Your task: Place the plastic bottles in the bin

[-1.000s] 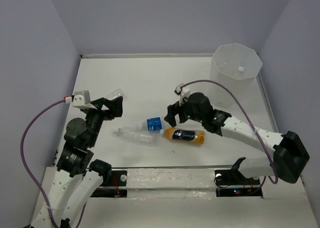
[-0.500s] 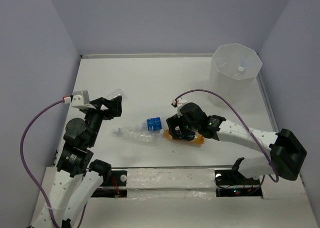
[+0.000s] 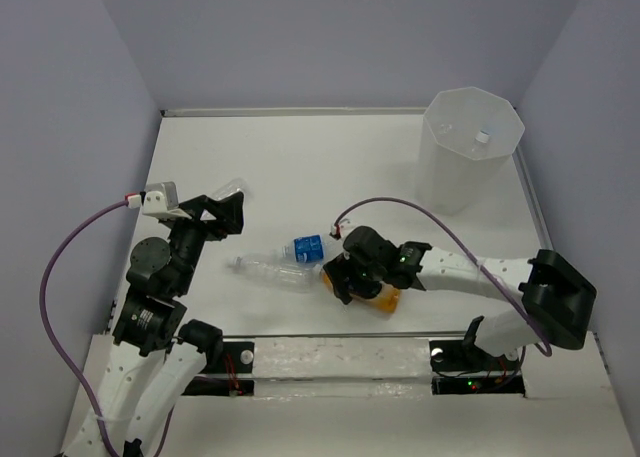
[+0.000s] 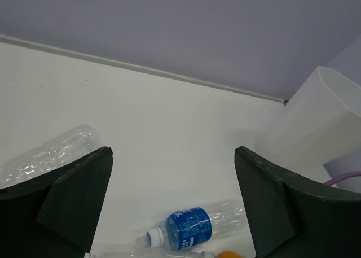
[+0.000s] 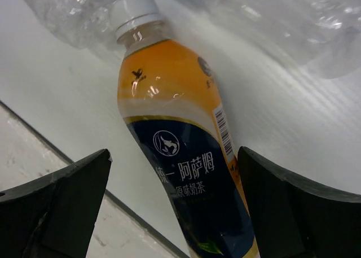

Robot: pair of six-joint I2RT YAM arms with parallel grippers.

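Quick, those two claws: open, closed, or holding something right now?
Left gripper: open, holding nothing.
Right gripper: open, one finger on each side of the orange bottle, not closed on it.

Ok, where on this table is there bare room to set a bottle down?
Crowded: near middle, where the orange bottle, blue-labelled bottle and clear bottle cluster by the right hand. Bare: the far table between them, the back wall and the bin.

Robot test cell in a lab
A white table boxed in by lilac walls on 3 sides; a left arm and a right arm, white with black joints, bolted at its near edge, a purple cable looping from the left wrist.
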